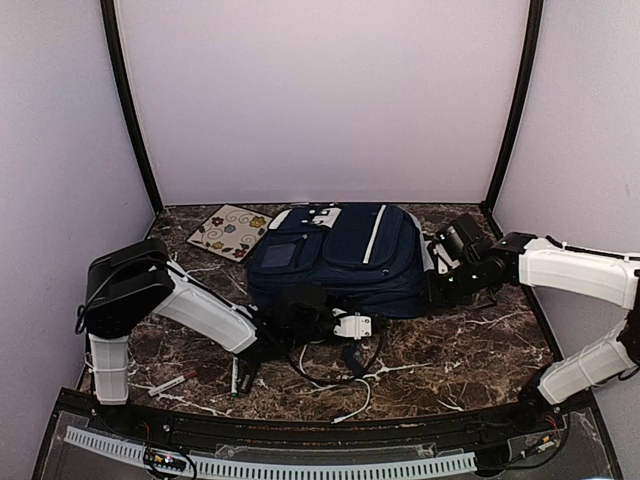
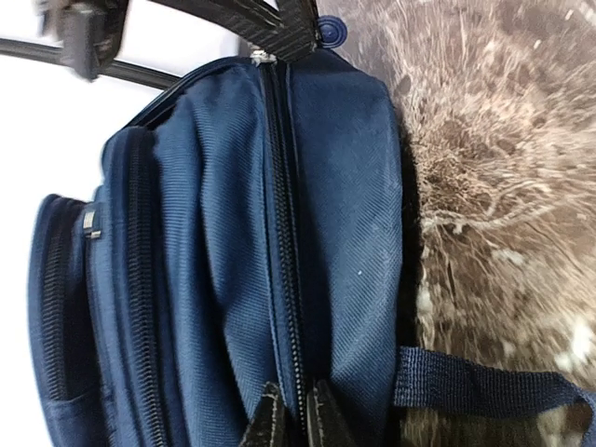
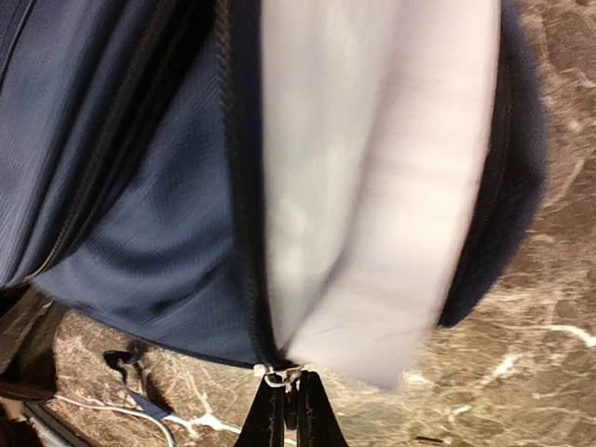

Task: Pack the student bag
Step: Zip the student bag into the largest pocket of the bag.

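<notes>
The bag (image 1: 335, 255) is laid flat on the table (image 1: 470, 350), toward the back and about midway between the side walls, with its front pockets turned up. It is flanked by both arms: the left arm is stretched in from the left to the bag's near edge, and the right arm is bent in from the right to the bag's right side. In the left wrist view, the left gripper (image 2: 296, 419) is seen drawn nearly together on the bag's main zip, the seam being pinched between the two dark fingertips (image 2: 270, 419). A strap (image 2: 484, 386) is seen lying out from the bag onto the table just beside them. In the right wrist view, the right gripper (image 3: 289, 405) is seen pressed together at a small pale zip pull (image 3: 279, 376) at the end of a zip line; whether the pull is actually held cannot be told. A broad white patch (image 3: 372, 168) on the bag is shown there too, too blurred to be made out. A flowered card (image 1: 230, 232) is placed just left of the bag's far corner. A white cable (image 1: 355, 405) is seen just in front of the bag. A marker (image 1: 170, 383) and a pen (image 1: 235, 378) are left near the front edge, beside the left arm.
</notes>
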Available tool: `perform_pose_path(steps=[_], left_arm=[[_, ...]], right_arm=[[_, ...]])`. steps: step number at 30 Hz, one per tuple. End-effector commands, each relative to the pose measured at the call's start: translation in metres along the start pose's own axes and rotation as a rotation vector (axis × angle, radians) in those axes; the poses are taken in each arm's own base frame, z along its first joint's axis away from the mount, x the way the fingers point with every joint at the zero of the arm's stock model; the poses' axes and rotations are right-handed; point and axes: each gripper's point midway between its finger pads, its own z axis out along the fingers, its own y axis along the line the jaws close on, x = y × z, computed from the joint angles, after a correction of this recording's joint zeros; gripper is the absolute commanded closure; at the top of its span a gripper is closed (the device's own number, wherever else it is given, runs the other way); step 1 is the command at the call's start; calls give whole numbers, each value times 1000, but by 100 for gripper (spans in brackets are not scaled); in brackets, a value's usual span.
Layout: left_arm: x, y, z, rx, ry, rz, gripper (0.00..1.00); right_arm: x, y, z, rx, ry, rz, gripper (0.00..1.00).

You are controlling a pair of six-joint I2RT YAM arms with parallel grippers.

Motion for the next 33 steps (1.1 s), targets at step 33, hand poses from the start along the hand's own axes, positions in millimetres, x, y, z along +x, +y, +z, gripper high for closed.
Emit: perform_pose_path(steps=[33], left_arm=[[68, 7, -111, 183, 110, -252, 100]], right_arm=[[-90, -97, -45, 309, -15, -58, 100]])
